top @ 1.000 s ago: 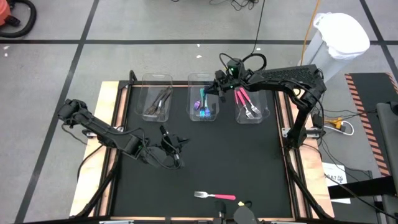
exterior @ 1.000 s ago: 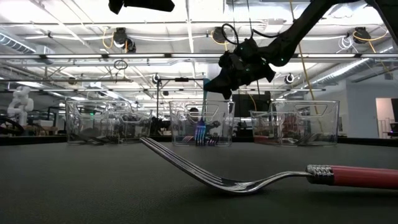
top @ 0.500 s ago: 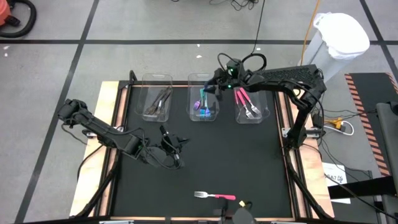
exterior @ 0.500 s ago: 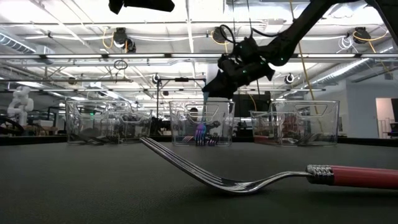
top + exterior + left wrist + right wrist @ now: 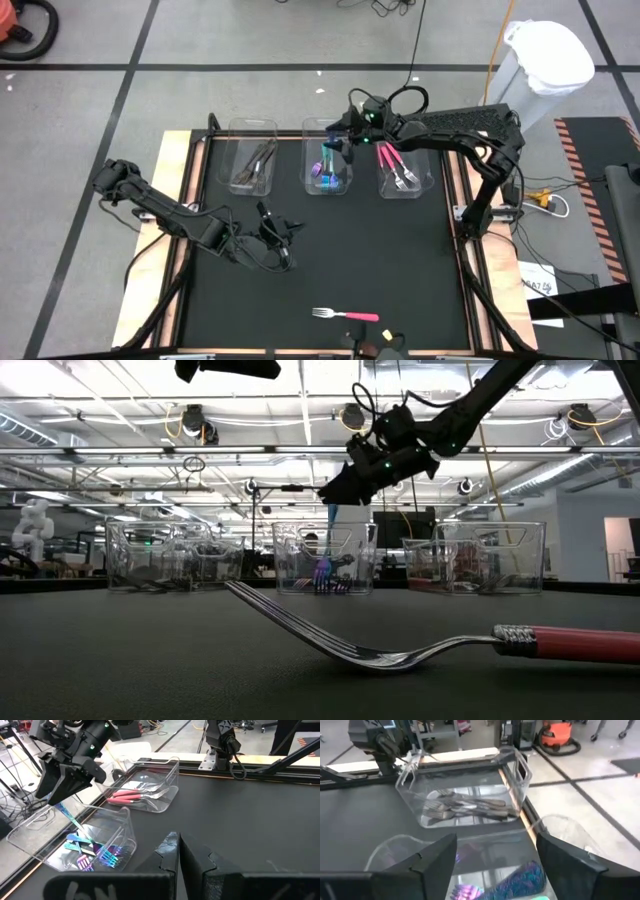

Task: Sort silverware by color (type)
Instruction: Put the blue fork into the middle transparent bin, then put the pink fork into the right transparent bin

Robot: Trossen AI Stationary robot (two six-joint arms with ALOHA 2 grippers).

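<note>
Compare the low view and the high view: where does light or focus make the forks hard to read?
Low view: the pink-handled silver fork lies close and large, its handle slightly soft, while bright ceiling lights sit behind the three clear plastic bins, so their contents read as dim shapes. High view: lighting is even, and the same fork shows clearly against the black table mat, though small.

A robotics lab: exposed ceiling pipes (image 5: 150, 452), workbenches and an orange shop vacuum (image 5: 559, 731).

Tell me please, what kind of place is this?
Probably a robotics lab or workshop: bare ceiling trusses with hanging lights, a taped concrete floor, and an orange shop vacuum beyond the table.
</note>
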